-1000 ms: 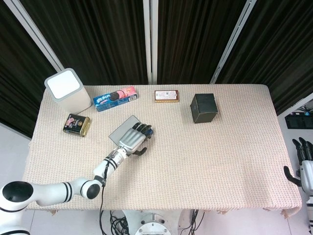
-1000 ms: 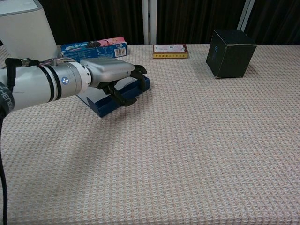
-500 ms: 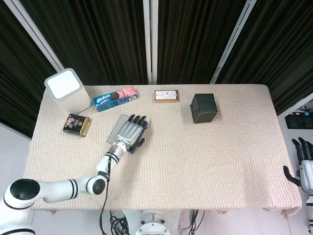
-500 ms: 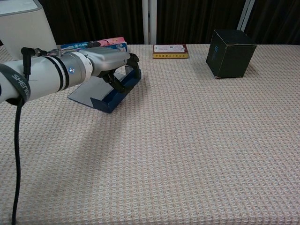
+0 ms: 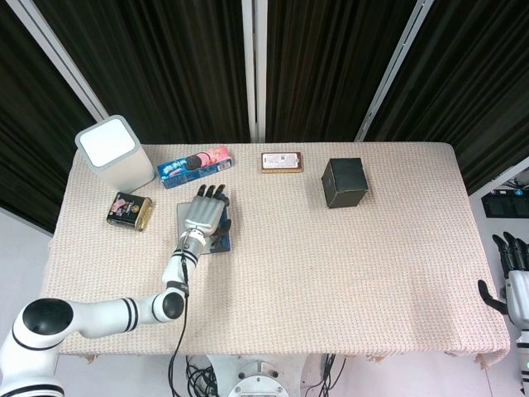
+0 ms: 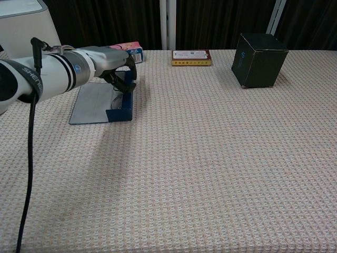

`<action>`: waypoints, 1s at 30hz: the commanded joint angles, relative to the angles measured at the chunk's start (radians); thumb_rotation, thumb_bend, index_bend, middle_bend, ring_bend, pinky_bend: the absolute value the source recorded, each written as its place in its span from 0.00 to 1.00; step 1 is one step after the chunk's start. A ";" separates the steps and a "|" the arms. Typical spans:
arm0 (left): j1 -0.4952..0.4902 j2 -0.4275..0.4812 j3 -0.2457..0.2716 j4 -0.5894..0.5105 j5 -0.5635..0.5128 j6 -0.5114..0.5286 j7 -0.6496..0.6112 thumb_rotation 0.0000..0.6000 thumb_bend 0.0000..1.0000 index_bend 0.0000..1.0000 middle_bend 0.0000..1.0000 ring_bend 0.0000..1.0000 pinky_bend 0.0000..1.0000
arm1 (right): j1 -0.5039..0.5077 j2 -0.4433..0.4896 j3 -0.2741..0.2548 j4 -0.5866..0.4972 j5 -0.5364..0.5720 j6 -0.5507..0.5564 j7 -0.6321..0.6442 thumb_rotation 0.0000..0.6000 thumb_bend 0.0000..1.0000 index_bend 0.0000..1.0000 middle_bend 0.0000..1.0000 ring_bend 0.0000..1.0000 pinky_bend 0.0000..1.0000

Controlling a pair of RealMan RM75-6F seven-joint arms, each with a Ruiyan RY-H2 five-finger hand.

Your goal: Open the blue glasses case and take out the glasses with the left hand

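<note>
The blue glasses case (image 6: 122, 107) lies open on the table's left part, its grey lid (image 6: 93, 103) flat to the left of the blue tray. My left hand (image 6: 111, 66) reaches over it with fingers curled down into the tray. A thin glasses frame (image 6: 118, 98) shows just under those fingers; whether they grip it is unclear. From the head view the left hand (image 5: 204, 213) covers most of the case (image 5: 223, 241). My right hand (image 5: 517, 285) hangs off the table's right edge, fingers apart and holding nothing.
Behind the case lie a cookie pack (image 5: 194, 165) and a white box (image 5: 114, 153); a small tin (image 5: 130, 210) sits to its left. A red-and-yellow box (image 5: 282, 161) and a black cube (image 5: 345, 182) stand at the back, centre and right.
My left hand has swung left and toward the back, and the open case has turned with it, from slanted to nearly square with the table. The right hand stays still.
</note>
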 commanded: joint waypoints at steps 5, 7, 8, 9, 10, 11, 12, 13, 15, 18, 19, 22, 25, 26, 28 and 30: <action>-0.031 0.027 -0.018 -0.012 -0.146 0.029 0.088 0.64 0.48 0.27 0.00 0.00 0.00 | 0.000 -0.001 0.000 0.001 -0.002 0.002 0.001 1.00 0.31 0.00 0.00 0.00 0.00; -0.036 0.033 -0.017 -0.010 -0.175 0.033 0.106 0.64 0.48 0.27 0.00 0.00 0.00 | 0.000 -0.001 0.000 0.001 -0.004 0.002 0.001 1.00 0.31 0.00 0.00 0.00 0.00; -0.040 0.038 -0.017 -0.010 -0.194 0.035 0.117 0.64 0.48 0.27 0.00 0.00 0.00 | 0.001 -0.001 0.000 0.001 -0.004 0.002 0.000 1.00 0.31 0.00 0.00 0.00 0.00; -0.041 0.041 -0.018 -0.011 -0.208 0.036 0.124 0.64 0.48 0.27 0.00 0.00 0.00 | 0.002 -0.001 0.000 0.000 -0.005 0.002 0.000 1.00 0.31 0.00 0.00 0.00 0.00; -0.043 0.045 -0.018 -0.012 -0.221 0.037 0.129 0.64 0.48 0.27 0.00 0.00 0.00 | 0.002 -0.001 0.001 0.000 -0.005 0.002 -0.001 1.00 0.31 0.00 0.00 0.00 0.00; -0.045 0.050 -0.018 -0.016 -0.235 0.040 0.138 0.64 0.48 0.27 0.00 0.00 0.00 | 0.003 -0.001 0.001 -0.001 -0.006 0.002 -0.002 1.00 0.31 0.00 0.00 0.00 0.00; -0.047 0.054 -0.017 -0.019 -0.244 0.042 0.144 0.63 0.48 0.27 0.00 0.00 0.00 | 0.003 -0.001 0.001 -0.002 -0.006 0.002 -0.003 1.00 0.31 0.00 0.00 0.00 0.00; -0.049 0.058 -0.016 -0.024 -0.252 0.044 0.151 0.63 0.49 0.28 0.00 0.00 0.00 | 0.004 -0.002 0.001 -0.002 -0.006 0.002 -0.005 1.00 0.31 0.00 0.00 0.00 0.00; -0.055 0.066 -0.011 -0.035 -0.270 0.054 0.171 0.59 0.50 0.31 0.00 0.00 0.00 | 0.005 -0.002 0.002 -0.004 -0.008 0.003 -0.007 1.00 0.31 0.00 0.00 0.00 0.00; -0.061 0.076 -0.004 -0.051 -0.294 0.063 0.194 0.55 0.52 0.37 0.00 0.00 0.00 | 0.007 -0.002 0.002 -0.007 -0.009 0.002 -0.011 1.00 0.31 0.00 0.00 0.00 0.00; -0.063 0.078 -0.003 -0.056 -0.307 0.064 0.203 0.55 0.52 0.39 0.00 0.00 0.00 | 0.007 -0.003 0.001 -0.007 -0.010 0.002 -0.011 1.00 0.31 0.00 0.00 0.00 0.00; -0.072 0.084 0.002 -0.067 -0.345 0.073 0.231 0.55 0.53 0.39 0.00 0.00 0.00 | 0.008 -0.003 0.000 -0.008 -0.012 0.002 -0.014 1.00 0.31 0.00 0.00 0.00 0.00; -0.078 0.089 0.006 -0.071 -0.378 0.078 0.252 0.55 0.53 0.40 0.00 0.00 0.00 | 0.007 -0.003 0.000 -0.009 -0.013 0.004 -0.014 1.00 0.31 0.00 0.00 0.00 0.00; -0.081 0.090 0.009 -0.072 -0.392 0.082 0.263 0.55 0.53 0.40 0.00 0.00 0.00 | 0.007 -0.003 0.000 -0.009 -0.013 0.005 -0.013 1.00 0.31 0.00 0.00 0.00 0.00; -0.086 0.093 0.011 -0.074 -0.418 0.089 0.283 0.55 0.53 0.40 0.00 0.00 0.00 | 0.006 -0.002 -0.001 -0.010 -0.014 0.007 -0.013 1.00 0.31 0.00 0.00 0.00 0.00; -0.094 0.097 0.011 -0.079 -0.452 0.098 0.307 0.55 0.53 0.40 0.00 0.00 0.00 | 0.005 -0.001 0.000 -0.010 -0.014 0.008 -0.011 1.00 0.31 0.00 0.00 0.00 0.00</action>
